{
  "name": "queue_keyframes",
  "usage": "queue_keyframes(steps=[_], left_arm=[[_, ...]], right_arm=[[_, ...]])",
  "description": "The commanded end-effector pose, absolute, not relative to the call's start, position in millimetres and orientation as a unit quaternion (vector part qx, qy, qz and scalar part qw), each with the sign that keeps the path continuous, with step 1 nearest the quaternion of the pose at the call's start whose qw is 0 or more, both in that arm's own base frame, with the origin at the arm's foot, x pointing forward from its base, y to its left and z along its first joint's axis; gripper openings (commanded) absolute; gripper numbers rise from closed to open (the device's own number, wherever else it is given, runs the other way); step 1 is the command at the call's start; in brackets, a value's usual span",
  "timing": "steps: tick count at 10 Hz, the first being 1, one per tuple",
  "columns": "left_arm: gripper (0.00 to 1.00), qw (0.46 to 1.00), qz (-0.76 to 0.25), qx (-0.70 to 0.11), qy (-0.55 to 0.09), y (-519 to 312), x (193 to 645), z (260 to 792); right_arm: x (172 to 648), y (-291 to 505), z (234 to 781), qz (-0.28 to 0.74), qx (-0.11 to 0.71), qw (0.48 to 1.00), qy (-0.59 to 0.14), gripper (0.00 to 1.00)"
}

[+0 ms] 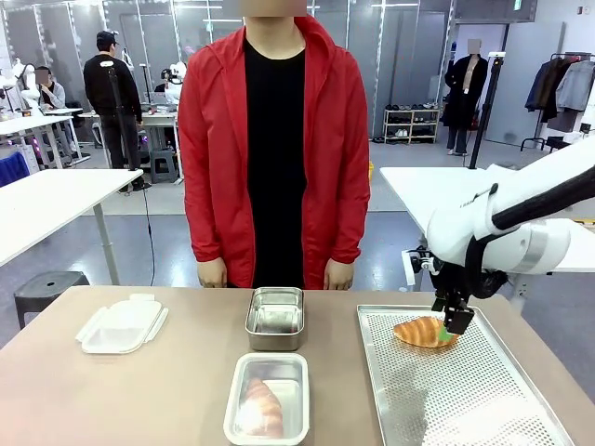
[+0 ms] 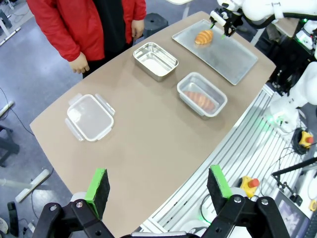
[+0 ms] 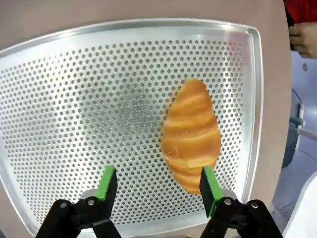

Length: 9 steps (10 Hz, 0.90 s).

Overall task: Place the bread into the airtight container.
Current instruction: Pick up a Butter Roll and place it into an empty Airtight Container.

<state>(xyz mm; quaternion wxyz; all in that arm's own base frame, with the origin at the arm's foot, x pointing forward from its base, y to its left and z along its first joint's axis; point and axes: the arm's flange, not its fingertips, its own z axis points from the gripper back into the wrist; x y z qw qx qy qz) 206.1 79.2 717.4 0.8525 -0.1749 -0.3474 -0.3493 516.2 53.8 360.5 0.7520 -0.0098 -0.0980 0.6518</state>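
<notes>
The brown table carries a lid, a steel container and a tray. Right gripper spread over the croissant; left gripper spread, empty.

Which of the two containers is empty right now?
The far container, nearest the person; the near container already holds a croissant.
</notes>
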Motion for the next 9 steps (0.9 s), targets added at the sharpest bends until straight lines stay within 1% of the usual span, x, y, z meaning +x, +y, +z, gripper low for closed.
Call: queue_keyframes(steps=[1,3,4,9], left_arm=[[1.0,0.853,-0.349,-0.173,-0.346,78.5,207.1,719.6],[1.0,0.853,-0.349,-0.173,-0.346,78.5,207.1,719.6],[1.0,0.853,-0.349,-0.173,-0.346,78.5,207.1,719.6],[1.0,0.853,-0.349,-0.173,-0.346,78.5,207.1,719.6]], right_arm=[[535.6,63.2,360.4,0.646,-0.047,0.756,-0.093,0.84],[548.1,63.2,349.0,0.654,-0.056,0.751,-0.068,0.84],[556.6,63.5,346.0,0.652,-0.057,0.753,-0.067,0.84],[578.6,70.1,318.2,0.659,-0.043,0.75,-0.032,0.84]])
